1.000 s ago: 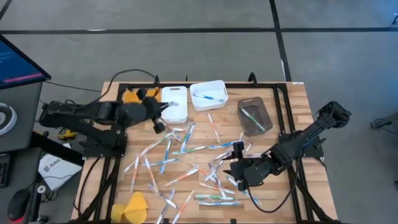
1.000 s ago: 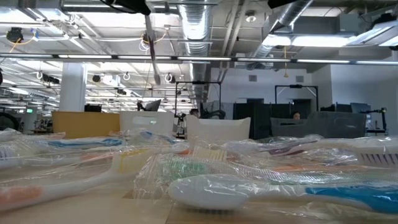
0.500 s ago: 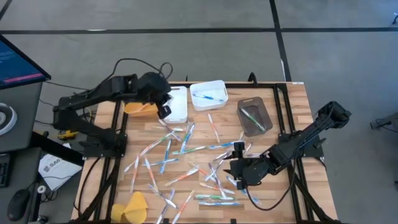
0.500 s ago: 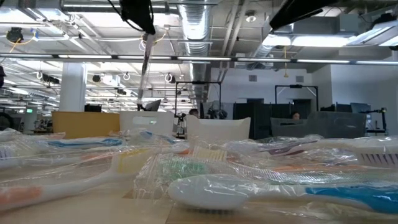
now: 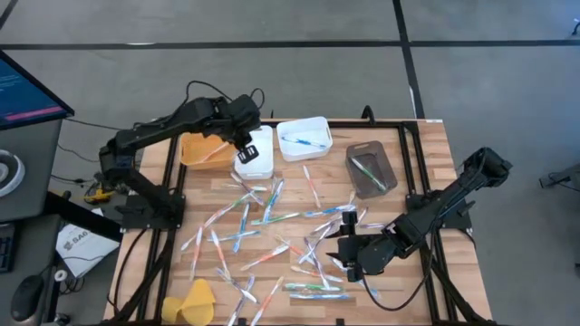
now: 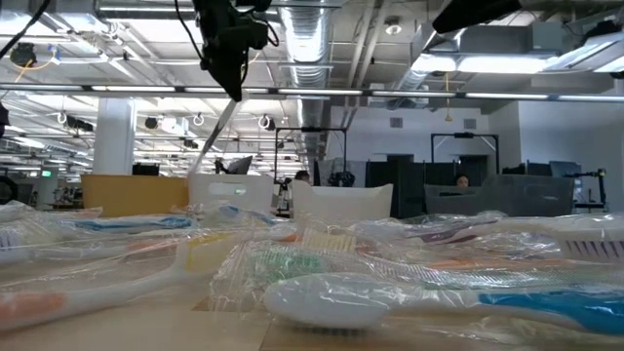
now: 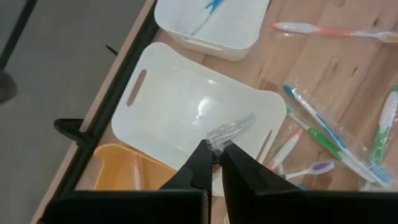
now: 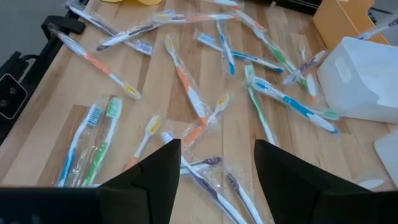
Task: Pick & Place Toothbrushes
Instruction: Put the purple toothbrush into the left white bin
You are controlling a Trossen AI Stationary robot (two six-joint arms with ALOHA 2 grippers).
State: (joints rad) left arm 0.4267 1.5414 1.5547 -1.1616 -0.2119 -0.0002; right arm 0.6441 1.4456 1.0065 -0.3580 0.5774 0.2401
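Placing is in hand: left gripper [image 7: 213, 163], closed on a wrapped toothbrush [image 7: 228, 129], hangs over the white bin [image 7: 180, 106] at upper centre. Next, I think, release. Right gripper [image 8: 216, 158] waits open above the scattered toothbrushes [image 5: 272, 226].

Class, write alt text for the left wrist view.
The left gripper, shut on a clear-wrapped toothbrush, hangs above an empty white bin. An orange bin sits beside it; more wrapped toothbrushes lie on the wooden table.
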